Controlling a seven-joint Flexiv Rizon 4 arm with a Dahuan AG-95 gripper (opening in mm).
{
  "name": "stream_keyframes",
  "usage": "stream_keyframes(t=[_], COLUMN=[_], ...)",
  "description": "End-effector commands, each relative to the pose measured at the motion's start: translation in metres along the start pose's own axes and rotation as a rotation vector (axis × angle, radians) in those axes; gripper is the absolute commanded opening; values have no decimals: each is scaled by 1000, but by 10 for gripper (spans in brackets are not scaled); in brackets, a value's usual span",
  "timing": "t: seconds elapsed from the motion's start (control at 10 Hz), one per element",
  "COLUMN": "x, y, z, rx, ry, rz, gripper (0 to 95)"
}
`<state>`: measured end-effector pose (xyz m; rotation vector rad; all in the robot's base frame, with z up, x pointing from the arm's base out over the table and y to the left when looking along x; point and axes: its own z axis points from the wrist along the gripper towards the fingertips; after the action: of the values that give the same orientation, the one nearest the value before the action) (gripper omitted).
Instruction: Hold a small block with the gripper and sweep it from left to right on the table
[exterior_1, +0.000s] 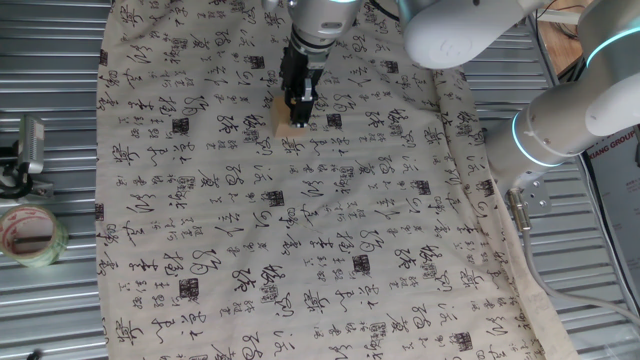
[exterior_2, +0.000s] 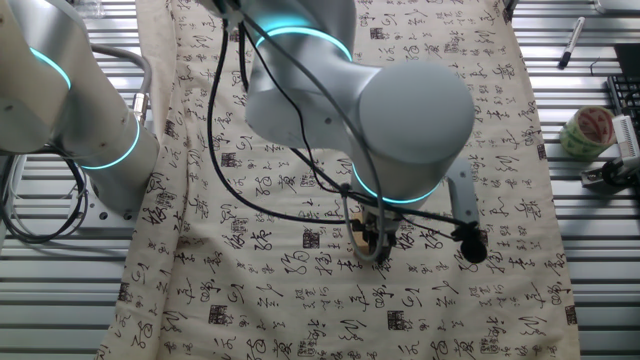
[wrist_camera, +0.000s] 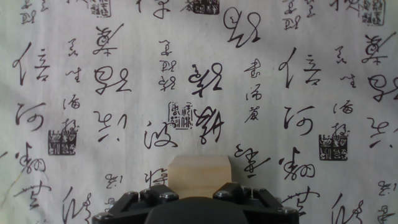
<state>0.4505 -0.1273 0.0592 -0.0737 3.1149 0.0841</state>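
**Block not yet gripped, sweep step to come**

Nearest the hand view's lens, the black gripper (wrist_camera: 199, 200) is open above the small block (wrist_camera: 199, 175), a smooth pale wooden cube resting on the counter (exterior_1: 60, 140), on its soft calligraphy-printed cloth (wrist_camera: 199, 74). Next, I judge: closing on it, then a steady sideways drag, keeping the block pressed flat without wrinkling the cloth.

black Chinese calligraphy on cloth (exterior_1: 300, 230), unreadable

Around the tool (exterior_1: 300, 108) and the block (exterior_1: 284, 118) it is reaching for, the cloth (exterior_1: 300, 240) on the counter (exterior_1: 50, 300) lies flat and open on every side. A tape roll (exterior_1: 30, 235) and a small clamp (exterior_1: 28, 150) sit well off on the bare metal, beyond the cloth's edge.
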Motion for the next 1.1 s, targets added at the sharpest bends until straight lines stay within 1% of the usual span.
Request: stream_keyframes(t=[0.1,0.7,1.1], x=[-1,-1,-1], y=[-1,-5,-5], z=[2,12,14], rx=[-3,-3,3], ry=[-1,-5,-1], rz=[1,15,58], gripper=[760,760,760])
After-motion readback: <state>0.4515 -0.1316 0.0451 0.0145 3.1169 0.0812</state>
